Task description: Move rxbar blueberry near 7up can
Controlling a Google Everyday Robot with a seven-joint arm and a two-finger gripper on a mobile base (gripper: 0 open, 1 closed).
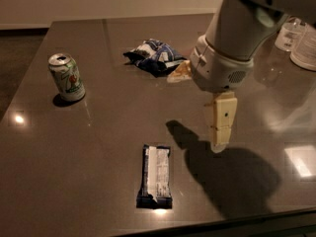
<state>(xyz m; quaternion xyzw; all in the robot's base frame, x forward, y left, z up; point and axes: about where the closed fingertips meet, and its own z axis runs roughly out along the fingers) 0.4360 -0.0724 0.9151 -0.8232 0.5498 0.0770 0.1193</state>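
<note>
A single camera looks down at a slant across the tabletop point(98, 147) from its near edge — fairly close — with the gripper point(219, 143) hanging right of centre.

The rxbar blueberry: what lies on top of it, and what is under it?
Nothing lies on the rxbar blueberry; it rests flat on the table. The gripper hangs to its right in the view, not over it. Anything beneath the bar is covered.

Dark glossy table point(98, 147) catching light glints, pale wall point(98, 4) behind, dark floor point(15, 48) at left
</note>
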